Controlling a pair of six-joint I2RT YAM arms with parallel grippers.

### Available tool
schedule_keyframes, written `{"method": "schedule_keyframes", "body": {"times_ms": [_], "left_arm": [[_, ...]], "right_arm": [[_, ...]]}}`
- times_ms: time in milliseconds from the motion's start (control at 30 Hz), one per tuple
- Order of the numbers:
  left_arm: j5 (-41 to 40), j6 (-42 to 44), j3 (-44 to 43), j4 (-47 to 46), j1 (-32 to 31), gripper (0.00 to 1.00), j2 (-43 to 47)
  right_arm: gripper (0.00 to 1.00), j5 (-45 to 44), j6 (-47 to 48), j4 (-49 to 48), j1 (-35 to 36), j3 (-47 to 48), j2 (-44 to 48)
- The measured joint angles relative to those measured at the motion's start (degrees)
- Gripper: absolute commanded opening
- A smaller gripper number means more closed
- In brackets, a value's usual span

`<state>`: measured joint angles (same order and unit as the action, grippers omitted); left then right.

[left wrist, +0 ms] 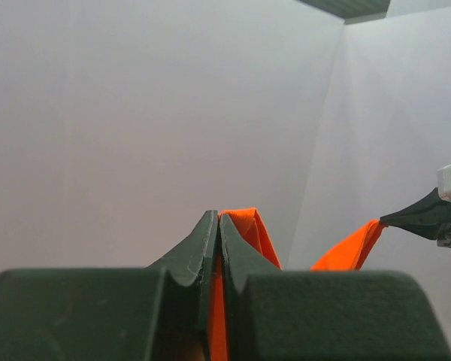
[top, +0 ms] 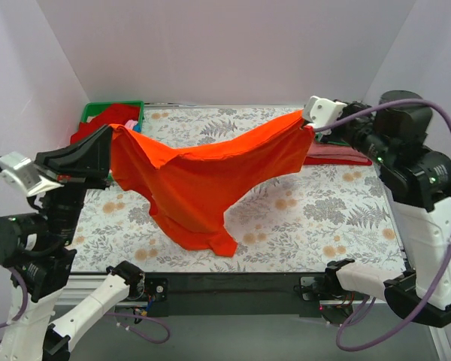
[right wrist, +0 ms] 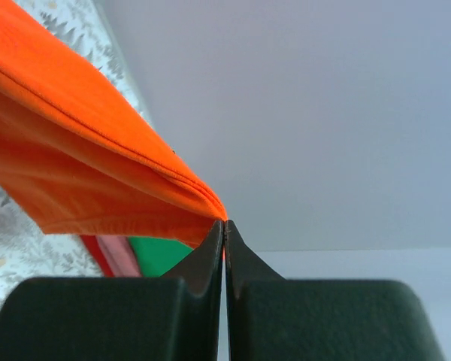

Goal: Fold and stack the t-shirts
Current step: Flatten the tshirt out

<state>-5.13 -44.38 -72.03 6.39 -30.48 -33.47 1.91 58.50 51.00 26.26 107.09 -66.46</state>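
Note:
The bright orange t-shirt [top: 203, 177] hangs stretched in the air between both grippers, sagging toward the table in the middle. My left gripper [top: 110, 143] is shut on its left end; the left wrist view shows orange cloth [left wrist: 244, 226] pinched between the closed fingers [left wrist: 219, 218]. My right gripper [top: 308, 124] is shut on its right end; the right wrist view shows the shirt's edge [right wrist: 98, 113] running into the closed fingertips [right wrist: 225, 223]. Red shirts [top: 109, 116] lie in and over the green tray at the back left. A folded dark red shirt [top: 334, 154] lies at the back right.
The green plastic tray [top: 113, 107] stands at the back left corner. The table wears a floral-patterned cover [top: 316, 210]. White walls close in the back and both sides. In the right wrist view, green [right wrist: 161, 254] and pink cloth [right wrist: 120, 254] show below the orange shirt.

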Motion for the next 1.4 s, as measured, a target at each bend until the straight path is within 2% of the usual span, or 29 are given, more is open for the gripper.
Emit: {"method": "schedule_keyframes", "body": {"times_ms": [233,533,667,767,933,1000,1100,1200,1267,1400], "left_arm": [[7.65,-0.79,-9.42,0.52,0.0,0.0,-0.68],[19.93,-4.0,-25.09,-0.04,0.02,0.0,-8.11],[23.85,-5.57,-28.83,-1.57,0.02,0.0,-11.3],[24.06,-5.51,-28.48,-1.97,0.02,0.0,-12.22],[18.99,-3.91,-20.9,-2.56,0.0,0.0,-11.63],[14.29,-2.93,-13.79,-4.07,-0.02,0.0,-10.27],[6.43,-1.51,1.29,-7.63,-0.09,0.0,-8.33],[1.88,-0.74,14.84,-11.3,0.57,0.0,-9.99],[2.69,-1.88,22.45,-14.45,4.35,0.0,-13.38],[10.16,-7.74,30.88,-23.08,19.17,0.0,-27.17]], "right_arm": [[0.01,2.84,-0.35,0.35,-0.26,10.49,3.45],[0.01,10.64,-2.56,0.33,-5.31,26.01,2.86],[0.01,17.05,-5.07,-1.46,-10.43,27.61,3.08],[0.01,20.04,-6.43,-4.17,-12.92,23.89,4.2],[0.01,21.0,-7.37,-7.98,-13.55,11.52,4.81],[0.01,21.2,-7.48,-9.31,-13.57,4.11,4.66],[0.01,22.27,-8.31,-11.76,-13.6,-7.26,3.19],[0.01,23.61,-9.29,-14.73,-13.7,-16.31,-1.2],[0.01,24.46,-9.9,-16.83,-13.77,-20.76,-5.16],[0.01,25.27,-12.02,-22.71,-13.77,-23.63,-16.98]]}}
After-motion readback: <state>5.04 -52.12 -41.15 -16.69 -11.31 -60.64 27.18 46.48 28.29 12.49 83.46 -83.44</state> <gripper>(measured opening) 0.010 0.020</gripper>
